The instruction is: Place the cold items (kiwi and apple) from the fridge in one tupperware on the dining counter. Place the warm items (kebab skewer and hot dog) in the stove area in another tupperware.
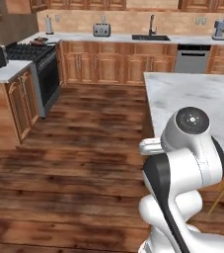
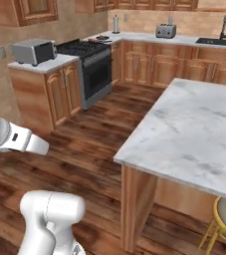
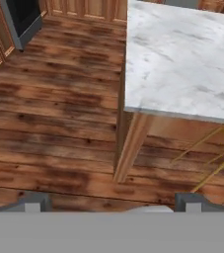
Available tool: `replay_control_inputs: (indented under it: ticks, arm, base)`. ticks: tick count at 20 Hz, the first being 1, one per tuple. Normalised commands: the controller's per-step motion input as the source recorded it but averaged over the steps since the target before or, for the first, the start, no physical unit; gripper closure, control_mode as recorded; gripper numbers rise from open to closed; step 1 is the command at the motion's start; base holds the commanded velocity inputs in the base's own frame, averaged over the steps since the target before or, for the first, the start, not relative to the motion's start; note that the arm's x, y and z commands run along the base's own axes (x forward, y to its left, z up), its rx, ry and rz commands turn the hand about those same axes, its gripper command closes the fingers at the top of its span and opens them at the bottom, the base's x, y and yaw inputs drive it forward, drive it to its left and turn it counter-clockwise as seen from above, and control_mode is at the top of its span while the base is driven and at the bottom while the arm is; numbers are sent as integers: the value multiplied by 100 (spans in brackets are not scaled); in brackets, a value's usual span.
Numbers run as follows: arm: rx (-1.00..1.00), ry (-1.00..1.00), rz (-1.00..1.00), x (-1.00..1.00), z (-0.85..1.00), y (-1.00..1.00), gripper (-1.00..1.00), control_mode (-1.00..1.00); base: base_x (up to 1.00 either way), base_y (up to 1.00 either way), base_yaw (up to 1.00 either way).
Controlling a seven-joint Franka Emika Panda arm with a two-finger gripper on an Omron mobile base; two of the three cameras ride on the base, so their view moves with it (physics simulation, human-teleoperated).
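Hand [image 3: 111,201] spread wide and holding nothing, aimed down at the wooden floor [image 3: 49,123] just off the near corner of the marble dining counter [image 3: 182,64]. No kiwi, apple, kebab skewer, hot dog or tupperware to be made out; counter top bare where seen. Stove [image 1: 32,54] well apart, ahead and to the left across the floor, something small and dark beside it, too small to name. Likely a drive left-forward toward the stove area, or off to the fridge.
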Motion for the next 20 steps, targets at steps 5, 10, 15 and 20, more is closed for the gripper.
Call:
replay_control_inputs:
  ticks: [5,10,15,20]
  arm:
    - [0,0,0,0,0,0,-100,100]
    - [0,0,0,0,0,0,-100,100]
    - [0,0,0,0,0,0,-100,100]
    - [0,0,0,0,0,0,-100,100]
  base:
    - [85,100,-30]
    - [91,100,-35]
    - [92,100,-32]
    - [98,91,-19]
